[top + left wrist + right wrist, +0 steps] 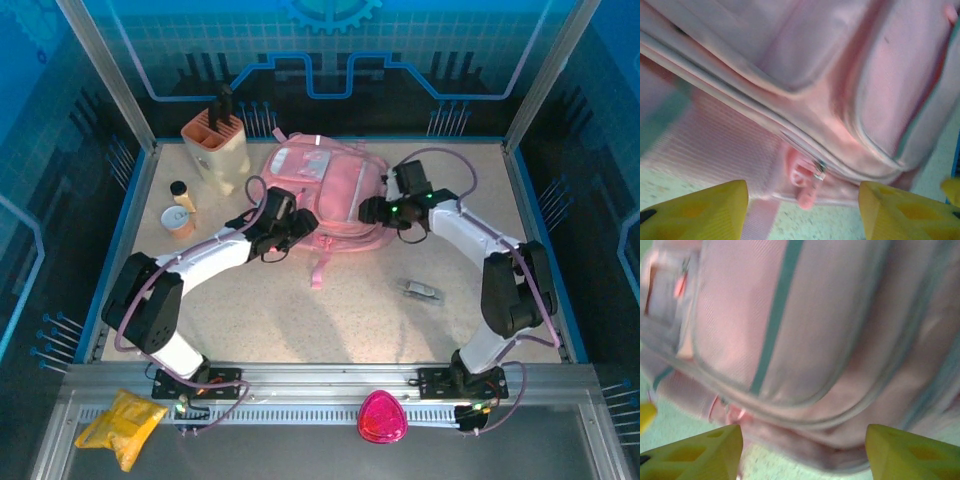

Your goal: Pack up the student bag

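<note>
The student bag (325, 185) is a soft pink backpack lying flat at the middle back of the table. My left gripper (285, 228) is at its near left edge. In the left wrist view the gripper (802, 217) is open, its yellow fingertips (695, 212) spread wide just short of the bag (790, 75). A pink zipper pull (812, 185) hangs between and beyond them, untouched. My right gripper (372, 211) is at the bag's right side. In the right wrist view it (802, 457) is open too, with the bag (815, 340) close ahead and nothing between its fingers (915, 455).
A beige holder (215, 148) stands at the back left, with a small bottle (180, 192) and a tape roll (180, 220) near it. A small grey object (424, 291) lies right of centre. A yellow packet (122, 425) and a pink item (382, 418) lie on the front rail.
</note>
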Available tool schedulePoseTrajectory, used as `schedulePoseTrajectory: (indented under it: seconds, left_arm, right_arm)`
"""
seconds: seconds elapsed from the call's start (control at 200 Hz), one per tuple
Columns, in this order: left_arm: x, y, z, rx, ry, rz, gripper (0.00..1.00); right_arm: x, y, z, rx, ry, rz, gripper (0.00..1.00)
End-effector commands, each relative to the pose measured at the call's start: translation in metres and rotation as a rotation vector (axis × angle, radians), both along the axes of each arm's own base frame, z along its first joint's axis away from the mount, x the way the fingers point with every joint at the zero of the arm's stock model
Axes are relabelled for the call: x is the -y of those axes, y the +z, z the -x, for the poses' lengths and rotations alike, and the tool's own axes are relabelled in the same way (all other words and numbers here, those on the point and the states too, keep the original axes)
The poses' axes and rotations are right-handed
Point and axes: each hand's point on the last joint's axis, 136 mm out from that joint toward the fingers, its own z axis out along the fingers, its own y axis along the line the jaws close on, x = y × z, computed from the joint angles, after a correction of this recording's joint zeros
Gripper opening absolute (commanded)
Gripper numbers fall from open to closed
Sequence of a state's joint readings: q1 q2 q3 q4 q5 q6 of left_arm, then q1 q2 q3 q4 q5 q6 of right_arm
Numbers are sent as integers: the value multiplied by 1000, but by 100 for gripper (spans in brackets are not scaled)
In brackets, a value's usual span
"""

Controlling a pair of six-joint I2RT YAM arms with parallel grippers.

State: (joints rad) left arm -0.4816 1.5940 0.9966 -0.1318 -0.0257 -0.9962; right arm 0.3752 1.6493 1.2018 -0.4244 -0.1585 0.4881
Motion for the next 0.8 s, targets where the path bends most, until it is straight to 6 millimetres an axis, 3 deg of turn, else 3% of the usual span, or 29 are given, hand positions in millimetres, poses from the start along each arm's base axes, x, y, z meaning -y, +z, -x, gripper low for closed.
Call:
schedulePoseTrajectory:
  seconds: [0.0, 0.08, 0.215, 0.36, 0.47, 0.795]
  left_arm:
    - [0, -11, 2, -29, -5, 30, 56]
    - [5, -15, -1, -25, 0, 46, 53]
    - [2, -28, 0, -54, 37, 51, 49]
    - [0, -34, 7, -68, 67, 65, 47]
    - [-3, -40, 13, -87, 100, 71, 45]
    - [-13, -52, 26, -121, 188, 41, 46]
  right_arm:
    - [-30, -10, 36, -31, 86, 69, 62]
    - [-54, -21, 45, -37, 123, 106, 59]
    - [-78, -38, 43, -76, 134, 109, 51]
    - [-83, -46, 31, -60, 118, 153, 47]
    - [-93, -53, 25, -69, 127, 136, 37]
    - [-115, -70, 21, -77, 175, 136, 36]
